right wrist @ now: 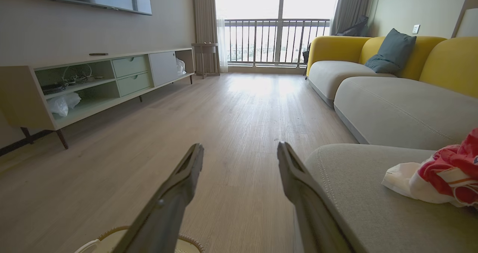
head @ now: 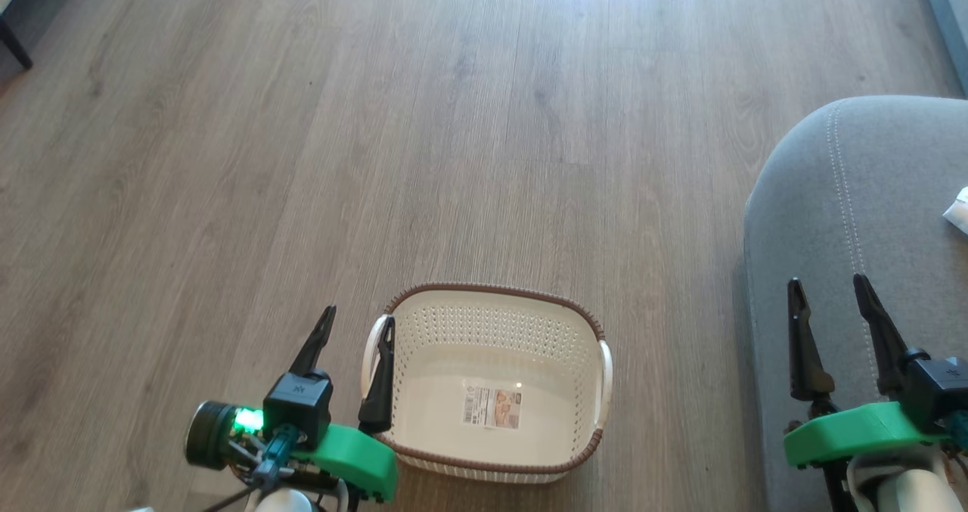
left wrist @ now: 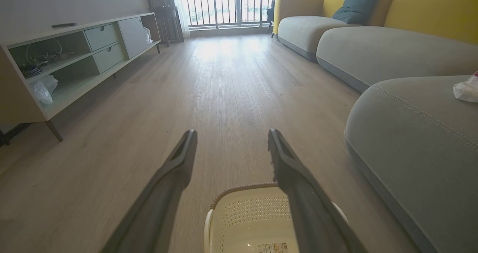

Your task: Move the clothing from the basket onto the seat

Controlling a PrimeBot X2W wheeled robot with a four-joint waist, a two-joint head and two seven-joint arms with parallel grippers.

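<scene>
The white perforated basket [head: 491, 323] with a brown rim stands on the wood floor in the lower middle of the head view, holding only its label sticker; its far rim [left wrist: 244, 188] shows low in the left wrist view. The clothing [right wrist: 444, 174], red and white fabric, lies bunched on the grey seat [right wrist: 358, 193]; a white corner of the clothing [head: 959, 211] shows at the head view's right edge on the seat [head: 877, 194]. My left gripper [head: 357, 330] hangs open over the basket's left handle, empty. My right gripper [head: 829, 293] is open and empty above the seat's front.
A long low cabinet [right wrist: 93, 81] with drawers and shelves lines the left wall. A yellow-backed sofa [right wrist: 392, 92] with a dark cushion [right wrist: 392, 53] runs along the right. Bare wood floor [head: 454, 119] stretches between them toward a balcony railing [right wrist: 276, 40].
</scene>
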